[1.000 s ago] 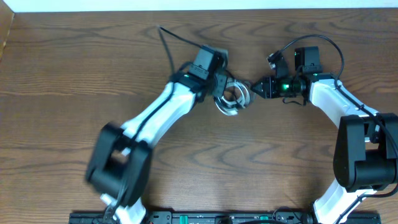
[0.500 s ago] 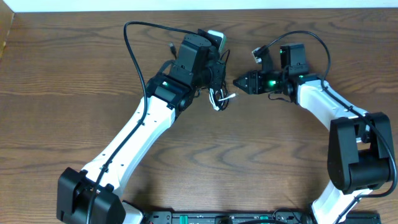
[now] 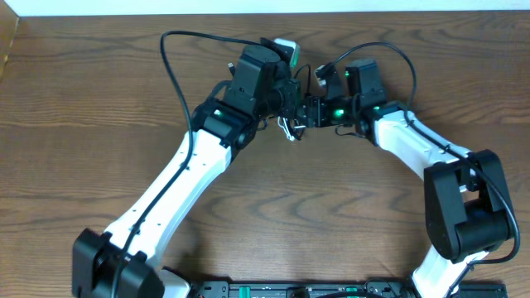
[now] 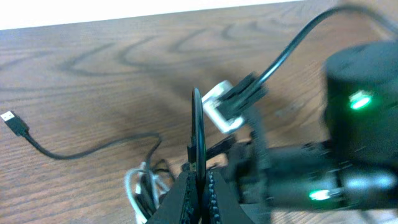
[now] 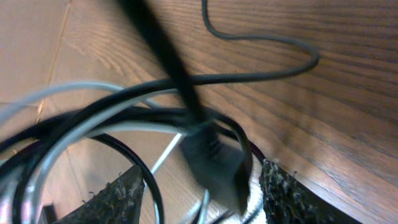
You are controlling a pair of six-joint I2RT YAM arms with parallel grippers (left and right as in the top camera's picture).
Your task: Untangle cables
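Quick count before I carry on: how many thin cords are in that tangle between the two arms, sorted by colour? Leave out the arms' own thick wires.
Thin white cord: 1
Thin black cord with a small plug end: 1
Total: 2

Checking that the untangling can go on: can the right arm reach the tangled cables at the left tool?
Likely yes: the right tool is open, with the black cable between its fingers and the white cable right alongside, nothing blocking.
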